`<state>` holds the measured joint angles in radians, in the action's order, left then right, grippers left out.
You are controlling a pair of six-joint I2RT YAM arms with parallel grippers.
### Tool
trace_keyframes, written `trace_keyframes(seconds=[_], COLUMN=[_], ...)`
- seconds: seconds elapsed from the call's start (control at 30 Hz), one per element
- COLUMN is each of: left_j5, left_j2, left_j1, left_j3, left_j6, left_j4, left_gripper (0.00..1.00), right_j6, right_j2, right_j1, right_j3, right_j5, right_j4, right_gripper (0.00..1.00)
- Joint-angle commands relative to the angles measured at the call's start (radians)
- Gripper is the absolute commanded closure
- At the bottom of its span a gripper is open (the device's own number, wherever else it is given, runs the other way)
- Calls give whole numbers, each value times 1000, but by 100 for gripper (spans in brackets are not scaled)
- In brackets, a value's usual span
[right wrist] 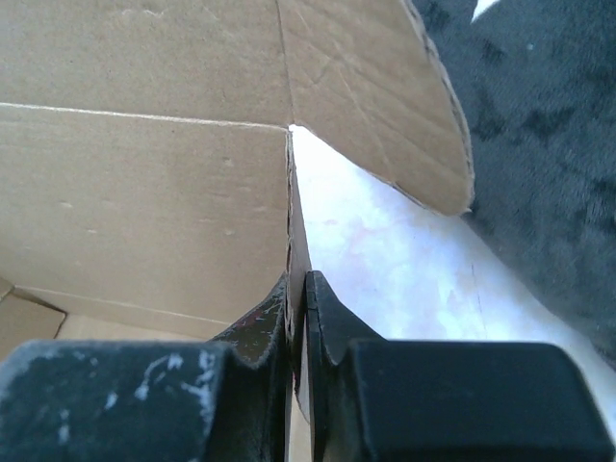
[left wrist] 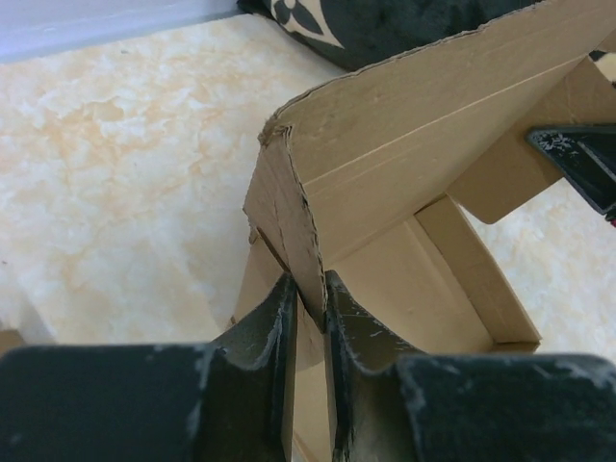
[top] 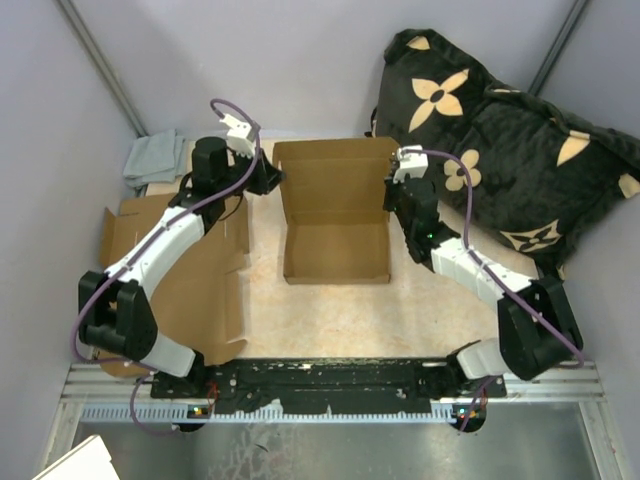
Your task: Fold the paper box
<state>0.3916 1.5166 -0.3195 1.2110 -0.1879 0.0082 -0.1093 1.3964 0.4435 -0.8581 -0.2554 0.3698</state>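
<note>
The brown paper box (top: 335, 215) stands open in the middle of the table, its lid flap raised at the far side. My left gripper (top: 268, 176) is shut on the left edge of the box's raised lid; in the left wrist view the cardboard is pinched between my fingers (left wrist: 269, 327). My right gripper (top: 395, 195) is shut on the right edge of the box's raised lid; in the right wrist view the lid edge (right wrist: 296, 241) runs between my fingers (right wrist: 327, 308). The right gripper's black tip (left wrist: 577, 159) shows in the left wrist view.
Flat cardboard sheets (top: 200, 270) lie under the left arm. A black cushion with tan flowers (top: 500, 140) rests at the back right, close to the right arm. A grey cloth (top: 155, 160) lies at the back left. Grey walls (top: 50, 150) enclose the table.
</note>
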Motion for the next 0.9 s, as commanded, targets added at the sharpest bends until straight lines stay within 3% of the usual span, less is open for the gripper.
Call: trace_keyframes(seconds=[0.0,0.43,0.73,0.87], left_j5=[26,21,-8,-53], left_j2=[-76,-229,-289,-374], left_j1=[-41,-79,-99,-119], left_j3=[-50,-192,-230,-367], left_j6=[-33,-39,-19,-39], left_j4=[3,-57,-14,141], left_gripper=[80,80,81,82], right_j6=[-77,-228,-193,-185], right_j2=[-111,-316,-347,-365], right_j1=[60,93,105,132], right_j3=[45,203,267,381], right_j5=[-9,-40,-109,-164], right_j4=[108,-91,96,238], right_gripper=[94,89,93,90])
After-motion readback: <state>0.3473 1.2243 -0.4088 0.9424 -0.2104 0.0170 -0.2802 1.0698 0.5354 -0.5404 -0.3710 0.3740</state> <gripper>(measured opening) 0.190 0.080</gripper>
